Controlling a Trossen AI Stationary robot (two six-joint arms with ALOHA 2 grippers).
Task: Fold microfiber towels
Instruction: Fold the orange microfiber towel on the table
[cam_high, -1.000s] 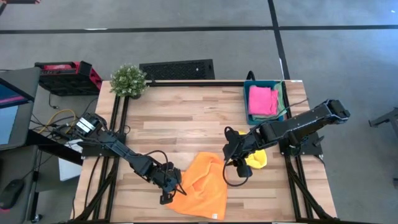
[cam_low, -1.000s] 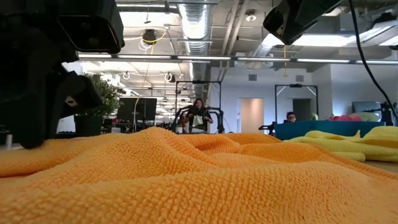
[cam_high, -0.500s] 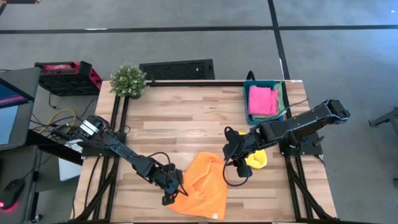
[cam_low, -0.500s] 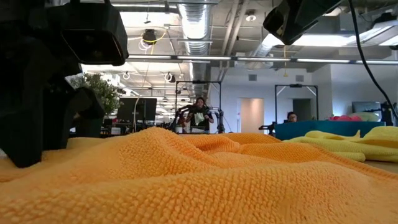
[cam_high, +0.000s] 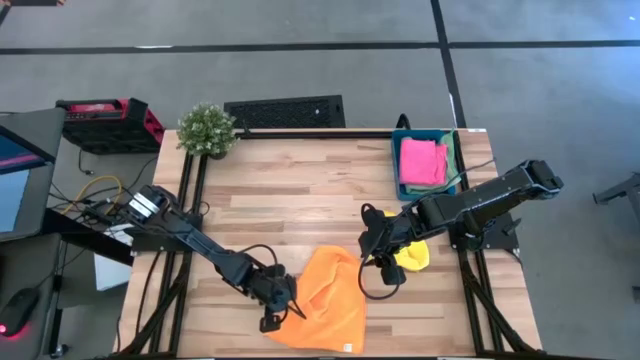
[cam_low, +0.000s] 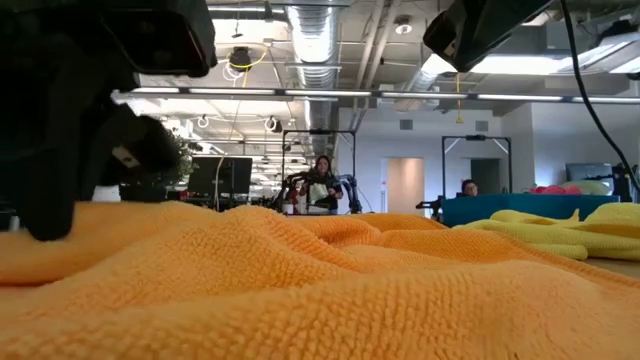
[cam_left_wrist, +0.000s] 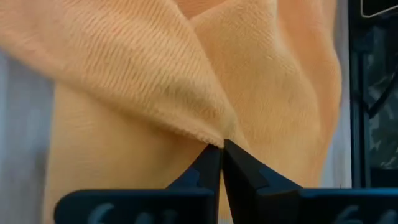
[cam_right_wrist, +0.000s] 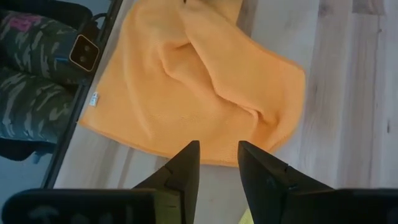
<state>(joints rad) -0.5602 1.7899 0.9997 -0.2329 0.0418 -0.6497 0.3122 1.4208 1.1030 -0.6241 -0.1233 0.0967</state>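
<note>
The orange towel (cam_high: 328, 298) lies rumpled on the table near its front edge; it fills the low view (cam_low: 330, 290). My left gripper (cam_high: 284, 308) is shut on the towel's left side. My right gripper (cam_high: 370, 256) hangs open above the towel's far right corner, touching nothing; in its wrist view its fingers (cam_right_wrist: 186, 163) stand over the towel (cam_right_wrist: 193, 93). The yellow towel (cam_high: 412, 252) lies bunched just right of my right gripper. The pink towel (cam_high: 422, 160) and the sage green one (cam_high: 453, 158) lie in the teal bin (cam_high: 398, 150). My left gripper pinches a raised fold at the orange towel's left edge (cam_left_wrist: 214, 134) between its two fingertips. The fingers come down slanting from the table's left. The pinched fold stands up off the table, and the rest of the towel lies on the wood.
A potted plant (cam_high: 207, 128) stands at the far left corner. The bin stands at the far right corner. Bare wood (cam_high: 290, 200) lies across the middle and far left of the table. People sit in the room behind the table (cam_low: 320, 185).
My left gripper has barely moved, still shut on the orange towel. The towel's left side has hardly changed; its right side has stayed in place.
</note>
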